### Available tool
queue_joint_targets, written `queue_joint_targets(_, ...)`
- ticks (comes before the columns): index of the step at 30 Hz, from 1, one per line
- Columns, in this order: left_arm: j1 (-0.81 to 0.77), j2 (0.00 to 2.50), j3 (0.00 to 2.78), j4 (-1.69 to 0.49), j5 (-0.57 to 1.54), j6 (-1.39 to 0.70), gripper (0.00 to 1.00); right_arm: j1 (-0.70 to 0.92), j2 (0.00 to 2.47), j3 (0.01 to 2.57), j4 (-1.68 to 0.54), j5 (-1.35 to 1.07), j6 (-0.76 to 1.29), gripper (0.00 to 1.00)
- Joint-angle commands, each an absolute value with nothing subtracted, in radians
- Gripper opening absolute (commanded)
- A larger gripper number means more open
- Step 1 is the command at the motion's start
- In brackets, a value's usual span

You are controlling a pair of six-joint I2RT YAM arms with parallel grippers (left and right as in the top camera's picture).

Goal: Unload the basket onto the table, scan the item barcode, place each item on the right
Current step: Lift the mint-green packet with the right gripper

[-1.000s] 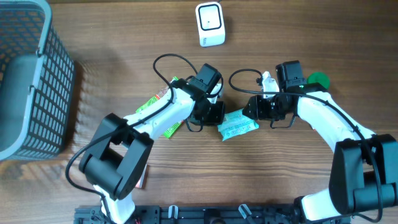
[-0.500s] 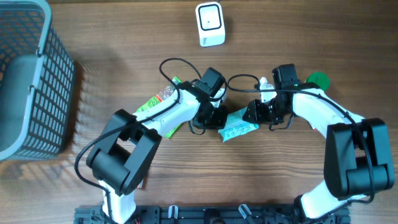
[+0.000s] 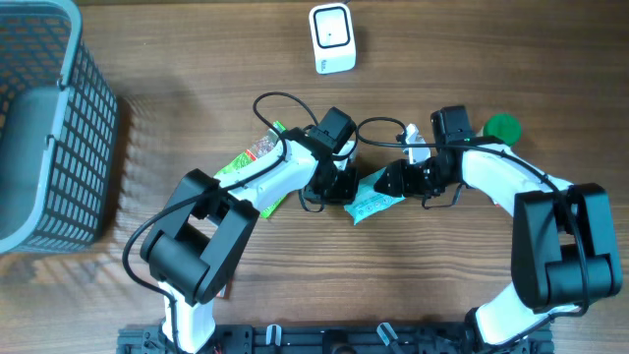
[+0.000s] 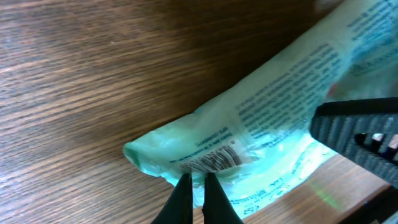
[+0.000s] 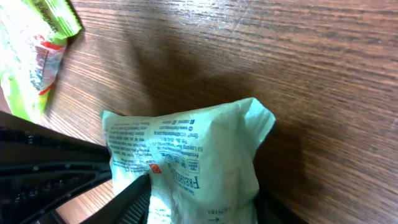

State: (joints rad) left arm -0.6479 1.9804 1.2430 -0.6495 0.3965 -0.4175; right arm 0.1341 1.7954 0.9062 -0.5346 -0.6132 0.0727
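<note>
The item is a mint-green packet [image 3: 371, 204] lying between my two grippers at mid table. My right gripper [image 3: 386, 185] is closing on its right end; in the right wrist view the packet [image 5: 186, 155] fills the gap between the dark fingers [image 5: 127, 202] of that gripper [image 5: 202, 194]. My left gripper [image 3: 350, 189] is shut at the packet's left end. In the left wrist view its tips [image 4: 196, 179] touch the packet [image 4: 267, 124] just below the printed barcode [image 4: 214, 160]. The white scanner [image 3: 332, 37] stands at the back.
A green snack packet [image 3: 251, 162] lies under the left arm, also in the right wrist view as a green snack packet [image 5: 37, 50]. A grey basket [image 3: 69, 59] stands at far left. A green cap [image 3: 503, 126] lies behind the right arm.
The left gripper has lowered slightly against the packet. The right gripper has slid a little left with the packet's right end in it.
</note>
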Motion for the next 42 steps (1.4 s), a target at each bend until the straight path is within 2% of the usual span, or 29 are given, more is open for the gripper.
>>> queue_joint_targets(1, -0.654, 2.025, 1.244, -0.648, 0.346, -0.427, 0.04, 0.137, 1.823, 0.881, -0.51, -0.682, 0.052, 0.41)
queue_joint_targets(5, -0.654, 2.025, 1.244, -0.648, 0.346, -0.427, 0.04, 0.137, 1.823, 0.881, -0.489, -0.698, 0.051, 0.33)
queue_joint_targets(7, -0.654, 2.025, 1.244, -0.648, 0.342, -0.427, 0.04, 0.137, 1.823, 0.881, -0.486, -0.698, 0.051, 0.19)
queue_joint_targets(8, -0.654, 2.025, 1.244, -0.648, 0.342, -0.427, 0.04, 0.137, 1.823, 0.881, -0.486, -0.698, 0.044, 0.08)
queue_joint_targets(9, -0.654, 2.025, 1.244, -0.648, 0.339, -0.426, 0.04, 0.137, 1.823, 0.881, -0.487, -0.699, 0.028, 0.04)
queue_joint_targets(15, -0.629, 1.944, 1.244, -0.657, 0.291, -0.427, 0.04, 0.136, 1.781, 0.883, -0.503, -0.731, -0.012, 0.04)
queue_joint_targets(18, -0.607, 1.851, 1.244, -0.672, 0.233, -0.427, 0.04, 0.136, 1.728, 0.883, -0.527, -0.817, -0.107, 0.04)
queue_joint_targets(22, -0.566, 1.694, 1.244, -0.701, 0.18, -0.427, 0.04, 0.136, 1.632, 0.883, -0.566, -0.839, -0.105, 0.04)
queue_joint_targets(30, -0.379, 1.469, 1.244, -0.774, 0.104, -0.427, 0.04, 0.136, 1.47, 0.883, -0.588, -1.131, -0.183, 0.04)
queue_joint_targets(39, -0.231, 1.458, 1.244, -0.837, 0.129, -0.427, 0.04, 0.136, 1.397, 0.883, -0.588, -1.146, -0.15, 0.04)
queue_joint_targets(40, -0.228, 1.458, 1.244, -0.834, 0.128, -0.427, 0.08, 0.136, 1.397, 0.883, -0.588, -1.146, -0.148, 0.04)
queue_joint_targets(41, -0.224, 1.458, 1.244, -0.83, 0.128, -0.427, 0.19, 0.136, 1.397, 0.883, -0.588, -1.146, -0.137, 0.04)
queue_joint_targets(42, -0.221, 1.458, 1.244, -0.828, 0.128, -0.427, 0.36, 0.136, 1.397, 0.883, -0.587, -1.14, -0.117, 0.04)
